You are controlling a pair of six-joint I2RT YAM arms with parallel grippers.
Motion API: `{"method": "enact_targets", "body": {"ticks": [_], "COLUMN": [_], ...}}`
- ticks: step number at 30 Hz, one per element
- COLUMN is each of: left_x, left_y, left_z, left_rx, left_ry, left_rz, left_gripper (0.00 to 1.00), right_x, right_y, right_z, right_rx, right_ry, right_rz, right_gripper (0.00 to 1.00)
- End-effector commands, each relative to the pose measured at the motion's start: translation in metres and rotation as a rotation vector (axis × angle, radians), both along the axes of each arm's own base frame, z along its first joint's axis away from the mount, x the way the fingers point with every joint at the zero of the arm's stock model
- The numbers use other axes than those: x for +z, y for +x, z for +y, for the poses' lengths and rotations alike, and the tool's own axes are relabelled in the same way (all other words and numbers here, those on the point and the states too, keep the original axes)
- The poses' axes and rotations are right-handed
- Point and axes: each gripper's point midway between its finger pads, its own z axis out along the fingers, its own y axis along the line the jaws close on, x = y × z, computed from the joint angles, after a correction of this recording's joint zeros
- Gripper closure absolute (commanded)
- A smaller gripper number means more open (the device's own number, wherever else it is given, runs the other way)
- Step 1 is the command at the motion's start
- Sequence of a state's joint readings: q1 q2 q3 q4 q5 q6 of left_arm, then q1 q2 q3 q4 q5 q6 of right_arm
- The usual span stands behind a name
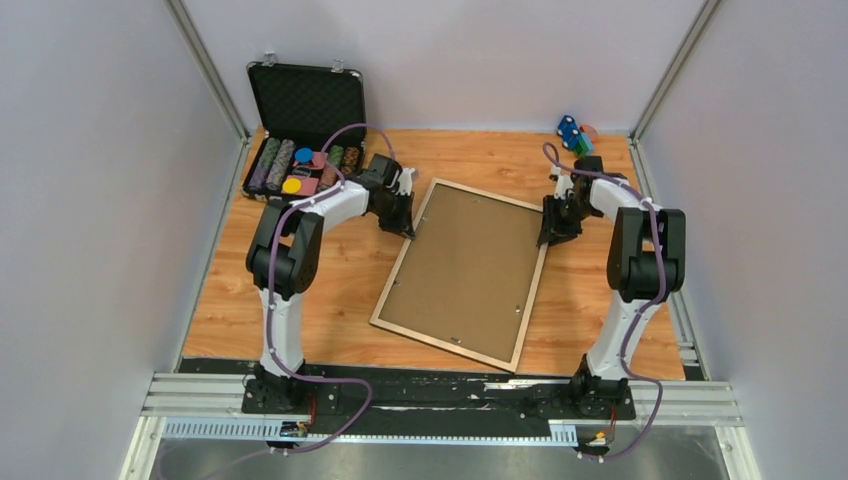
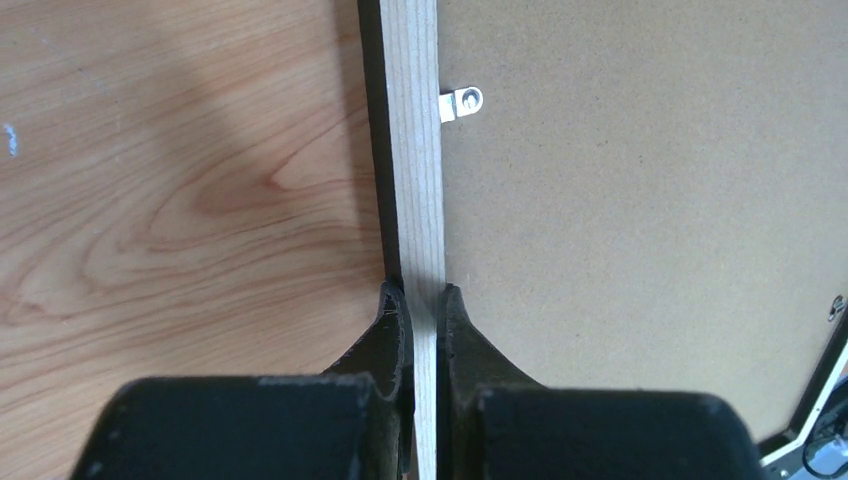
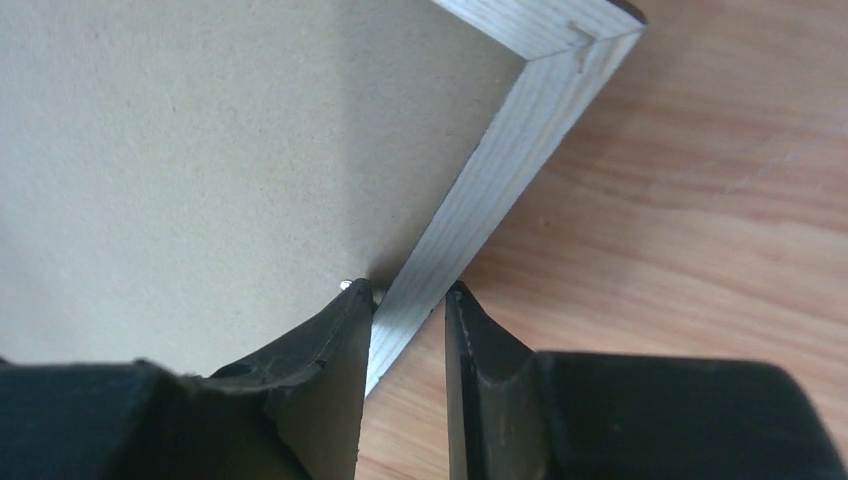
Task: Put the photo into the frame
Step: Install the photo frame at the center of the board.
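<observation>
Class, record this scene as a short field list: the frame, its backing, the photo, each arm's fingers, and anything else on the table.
Frame: pale wood-edged rectangular picture frame, lying askew on the wooden table, back upward
Backing: plain brown backing board fills it
Photo: not visible in any view
Left fingers: shut on the frame's left rail
Right fingers: straddling the right rail near its far corner; grip unclear
Other items: open black chip case far left; small coloured pieces far right
</observation>
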State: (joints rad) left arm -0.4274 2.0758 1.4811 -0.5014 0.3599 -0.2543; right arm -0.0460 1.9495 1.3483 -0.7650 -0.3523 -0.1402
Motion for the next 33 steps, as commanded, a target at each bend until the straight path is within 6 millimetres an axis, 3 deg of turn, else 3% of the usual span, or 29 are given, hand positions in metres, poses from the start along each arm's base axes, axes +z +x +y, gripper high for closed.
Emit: {"method": "enact_targets", "body": {"ticks": [1,3,8,9,13,16,22,25,29,31,33], "left_x": [-0.033,-0.033,-0.032,-0.032,-0.032,-0.036,-0.045,-0.048,-0.050,-0.048,-0.046], "left_y": [-0.040,-0.042,-0.049,-0.050,-0.055,-0.057,-0.060,-0.059,-0.057,-0.055,-0.055], "left_z": [0.000,0.001,0.003,0.003,0.002,0.004,0.008,0.011,0.013,0.012,0.011], "left_rx": [0.010,0.016,0.030,0.031,0.042,0.054,0.093,0.110,0.120,0.123,0.122], "left_ry": [-0.012,-0.013,-0.028,-0.034,-0.043,-0.044,-0.046,-0.040,-0.043,-0.048,-0.054], "left_rz": [0.157,0.160,0.179,0.180,0.200,0.215,0.240,0.249,0.254,0.248,0.245], "left_gripper": [0.99,0.78,0.43,0.32,0.09,0.07,0.03,0.00,0.00,0.00,0.00], "right_x": [-0.001,0.000,0.001,0.002,0.000,0.002,0.021,0.039,0.062,0.074,0.073], "right_y": [0.052,0.066,0.091,0.095,0.106,0.110,0.113,0.106,0.083,0.065,0.041], "right_z": [0.021,0.024,0.033,0.034,0.042,0.042,0.032,0.025,0.017,0.017,0.017], "right_rx": [-0.035,-0.033,0.029,0.044,0.092,0.101,0.095,0.086,0.085,0.097,0.112], "right_ry": [0.102,0.121,0.168,0.177,0.200,0.198,0.144,0.124,0.102,0.091,0.081], "right_rz": [-0.084,-0.097,-0.131,-0.140,-0.159,-0.172,-0.226,-0.259,-0.301,-0.322,-0.312], "right_gripper": [0.94,0.96,0.98,0.99,0.98,0.93,0.51,0.35,0.29,0.28,0.28]}}
